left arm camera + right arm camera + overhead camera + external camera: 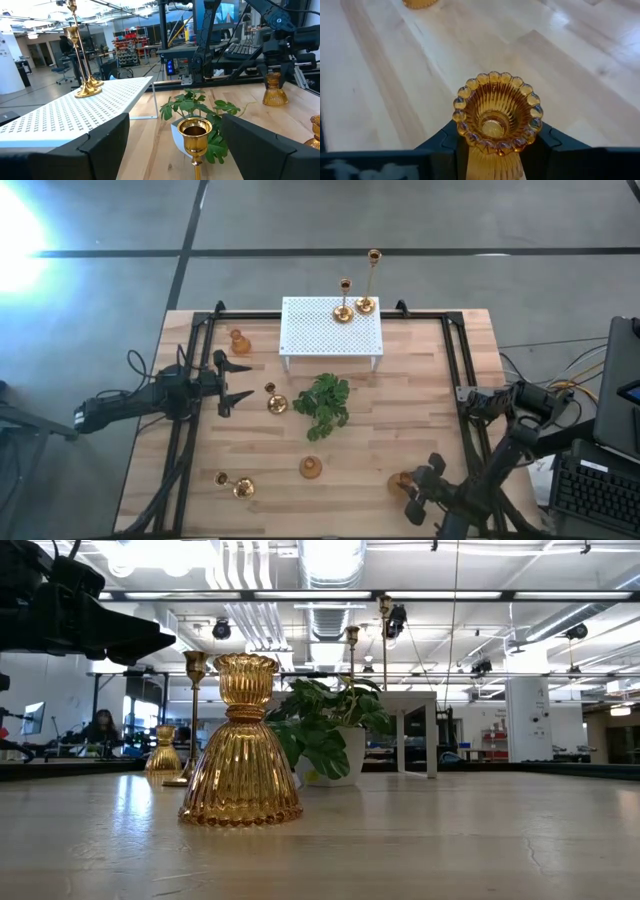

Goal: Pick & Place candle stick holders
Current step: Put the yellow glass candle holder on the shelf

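Now right gripper (495,145) fingers seemingly clasp a squat holder (495,120) at the front right of the table; left gripper (240,381) fingers wide.

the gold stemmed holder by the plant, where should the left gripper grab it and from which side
Probably on the thin stem just below the cup. The stemmed holder stands upright beside the plant, its cup flaring wider than the stem, so a level approach from the left gripper, already open and facing it, should suit.
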Available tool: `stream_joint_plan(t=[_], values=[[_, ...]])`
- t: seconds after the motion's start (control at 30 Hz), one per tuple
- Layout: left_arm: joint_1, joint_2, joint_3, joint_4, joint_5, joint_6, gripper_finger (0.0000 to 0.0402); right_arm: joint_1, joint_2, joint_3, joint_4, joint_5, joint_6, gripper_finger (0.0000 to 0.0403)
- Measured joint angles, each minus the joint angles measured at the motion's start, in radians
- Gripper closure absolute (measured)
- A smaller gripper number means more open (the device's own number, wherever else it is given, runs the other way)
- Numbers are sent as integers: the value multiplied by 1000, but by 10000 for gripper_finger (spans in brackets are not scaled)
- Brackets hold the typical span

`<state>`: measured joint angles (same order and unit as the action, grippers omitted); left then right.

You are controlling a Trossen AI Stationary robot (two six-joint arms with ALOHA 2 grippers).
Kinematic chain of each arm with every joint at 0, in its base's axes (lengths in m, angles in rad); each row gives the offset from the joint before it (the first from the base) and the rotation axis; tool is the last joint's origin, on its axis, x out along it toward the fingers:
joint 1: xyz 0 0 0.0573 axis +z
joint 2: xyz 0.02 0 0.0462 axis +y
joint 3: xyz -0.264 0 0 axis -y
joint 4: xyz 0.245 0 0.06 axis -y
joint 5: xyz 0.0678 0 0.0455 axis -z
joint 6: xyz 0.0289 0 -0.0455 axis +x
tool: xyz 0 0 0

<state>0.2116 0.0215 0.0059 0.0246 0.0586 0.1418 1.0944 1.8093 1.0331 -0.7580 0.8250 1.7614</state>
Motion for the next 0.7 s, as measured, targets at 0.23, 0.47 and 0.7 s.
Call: stream_joint_plan(t=[0.23,0.47,0.7], values=[[0,0,0,0,0,0,83,-67,-133,-9,-33,4,-170,283],[0,0,0,0,0,0,83,-146,-358,-63,-40,-16,-334,283],[0,0,0,0,0,0,83,-269,-548,-114,-39,-44,-498,283]])
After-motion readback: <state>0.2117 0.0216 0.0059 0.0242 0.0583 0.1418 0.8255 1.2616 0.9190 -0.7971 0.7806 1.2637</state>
